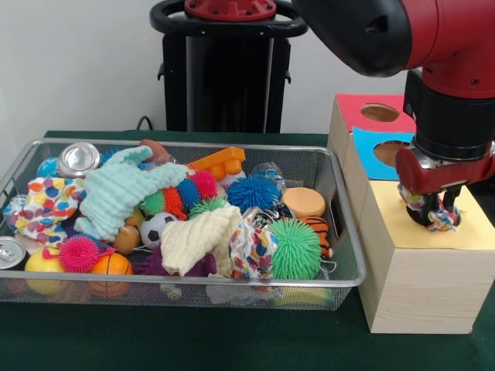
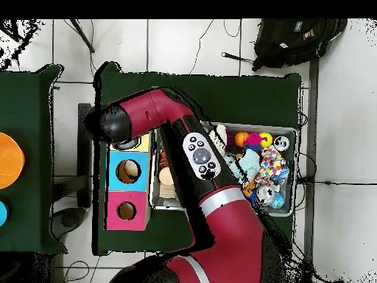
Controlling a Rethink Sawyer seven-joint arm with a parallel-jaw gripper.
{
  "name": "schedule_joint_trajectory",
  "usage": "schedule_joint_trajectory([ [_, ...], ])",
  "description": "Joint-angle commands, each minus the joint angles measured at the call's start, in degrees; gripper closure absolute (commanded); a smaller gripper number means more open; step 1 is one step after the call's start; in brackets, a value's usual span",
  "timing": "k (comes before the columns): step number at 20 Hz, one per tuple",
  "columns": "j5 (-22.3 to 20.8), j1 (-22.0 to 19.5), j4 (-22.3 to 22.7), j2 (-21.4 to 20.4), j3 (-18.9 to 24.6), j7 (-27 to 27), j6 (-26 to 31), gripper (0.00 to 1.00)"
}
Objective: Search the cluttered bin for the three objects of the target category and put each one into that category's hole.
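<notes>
My gripper (image 1: 435, 215) stands over the yellow top (image 1: 472, 232) of the nearest pale wooden box. It is shut on a bunched polka-dot cloth (image 1: 444, 222), which hangs down into the hole. In the wire mesh bin (image 1: 186, 280), a second polka-dot cloth (image 1: 45, 207) lies at the left end. A third (image 1: 249, 249) lies near the front, beside a green spiky ball (image 1: 295, 249). In the overhead view my arm (image 2: 199, 158) covers the yellow box and part of the bin (image 2: 293, 134); one polka-dot cloth (image 2: 272, 166) shows there.
A mint-green cloth (image 1: 120, 193) and a cream cloth (image 1: 197, 239) lie among balls, cans and toys in the bin. Behind the yellow box stand the blue-topped box (image 1: 371, 147) and the red-topped box (image 1: 356, 104), each with a round hole. The boxes stand close against the bin's right side.
</notes>
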Motion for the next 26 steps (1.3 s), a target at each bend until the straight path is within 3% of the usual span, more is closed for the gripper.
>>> schedule_joint_trajectory([
  [1, -3.44, -0.87, -1.93, 3.32, -1.99, -4.37, -5.05, 1.0],
  [26, -4.77, -4.34, 8.29, 1.91, -3.0, -4.41, -13.81, 1.0],
])
